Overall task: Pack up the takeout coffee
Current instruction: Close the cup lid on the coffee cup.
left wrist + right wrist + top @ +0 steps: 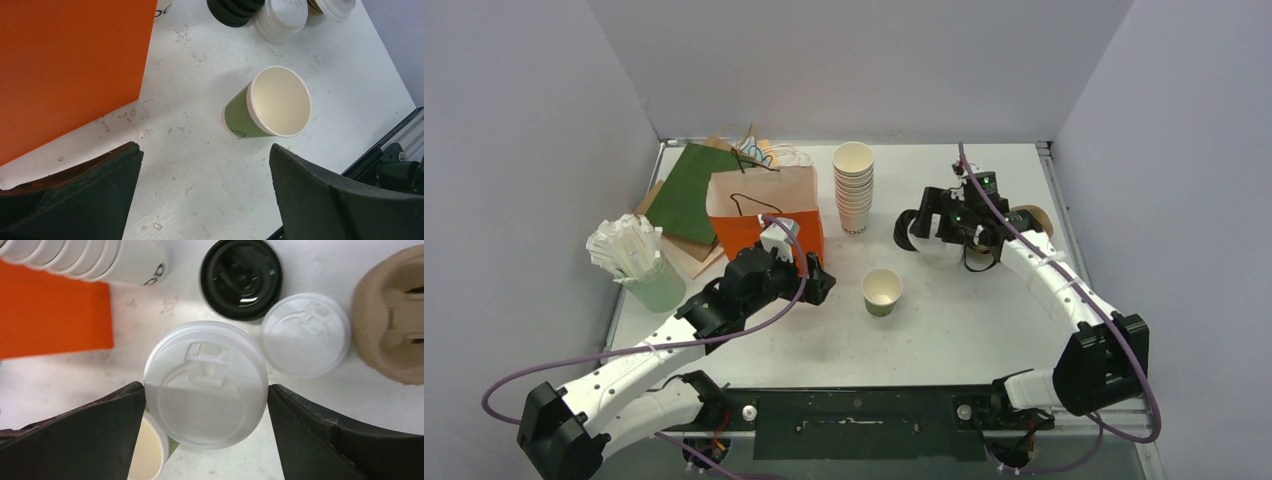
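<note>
we're capping: right gripper (206,392) clamps a white lid (200,360), left gripper (205,167) gapes empty; next, centre it over the seven-o'clock cup (882,292).

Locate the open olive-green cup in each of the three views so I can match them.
Top external: green cup stands mid-table, between the arms.
Left wrist: green cup right of centre, mouth toward the camera.
Right wrist: green cup bottom left, partly hidden behind the white lid.
Shared landmark: orange bag, up and left of the cup in every view.

Bright, even overhead light, soft shadows, mild close-up blur.
</note>
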`<state>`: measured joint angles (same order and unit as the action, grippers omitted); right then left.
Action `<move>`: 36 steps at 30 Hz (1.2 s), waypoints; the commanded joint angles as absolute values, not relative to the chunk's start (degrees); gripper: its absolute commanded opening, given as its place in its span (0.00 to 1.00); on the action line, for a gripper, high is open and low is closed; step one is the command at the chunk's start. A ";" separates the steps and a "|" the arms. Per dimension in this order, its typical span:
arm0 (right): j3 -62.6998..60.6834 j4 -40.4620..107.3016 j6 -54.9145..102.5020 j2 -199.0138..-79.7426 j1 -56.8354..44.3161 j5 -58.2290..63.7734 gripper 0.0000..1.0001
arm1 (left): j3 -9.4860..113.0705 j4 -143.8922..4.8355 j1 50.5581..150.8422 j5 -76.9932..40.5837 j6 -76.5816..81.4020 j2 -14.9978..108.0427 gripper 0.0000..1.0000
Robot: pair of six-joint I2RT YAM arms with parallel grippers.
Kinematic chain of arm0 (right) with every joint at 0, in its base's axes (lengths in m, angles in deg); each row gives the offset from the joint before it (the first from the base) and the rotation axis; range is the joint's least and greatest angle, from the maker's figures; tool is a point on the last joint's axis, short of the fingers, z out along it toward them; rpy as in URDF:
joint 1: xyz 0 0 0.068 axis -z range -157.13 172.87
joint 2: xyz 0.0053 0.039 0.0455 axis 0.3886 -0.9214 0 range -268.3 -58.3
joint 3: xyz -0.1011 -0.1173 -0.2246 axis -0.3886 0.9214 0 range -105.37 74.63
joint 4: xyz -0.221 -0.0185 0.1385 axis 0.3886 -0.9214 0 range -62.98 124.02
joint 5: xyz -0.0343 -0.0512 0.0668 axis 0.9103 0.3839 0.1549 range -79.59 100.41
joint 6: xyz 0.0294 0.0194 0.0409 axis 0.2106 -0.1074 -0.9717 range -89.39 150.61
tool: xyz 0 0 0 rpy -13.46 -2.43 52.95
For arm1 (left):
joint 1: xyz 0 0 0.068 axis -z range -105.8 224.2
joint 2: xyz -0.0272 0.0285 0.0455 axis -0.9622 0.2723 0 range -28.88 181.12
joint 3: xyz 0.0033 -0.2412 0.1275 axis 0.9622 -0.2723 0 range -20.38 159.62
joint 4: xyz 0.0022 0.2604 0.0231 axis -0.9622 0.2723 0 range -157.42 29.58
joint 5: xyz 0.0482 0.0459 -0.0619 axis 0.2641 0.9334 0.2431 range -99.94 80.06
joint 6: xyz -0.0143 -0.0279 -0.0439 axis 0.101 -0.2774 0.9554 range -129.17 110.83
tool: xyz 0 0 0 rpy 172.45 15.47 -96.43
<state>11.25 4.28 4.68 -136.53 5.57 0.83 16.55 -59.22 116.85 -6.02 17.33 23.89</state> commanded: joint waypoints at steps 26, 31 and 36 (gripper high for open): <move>12.72 1.03 12.20 -131.24 -13.64 -3.11 0.83 | 12.03 -74.03 116.68 -15.08 22.58 25.50 0.84; 12.20 0.61 12.41 -132.53 -19.89 4.48 0.83 | 10.91 -75.54 116.66 -14.89 24.36 26.48 0.83; 11.63 -0.46 12.59 -135.22 -23.16 9.47 0.83 | 10.12 -77.02 116.65 -14.62 25.95 27.09 0.80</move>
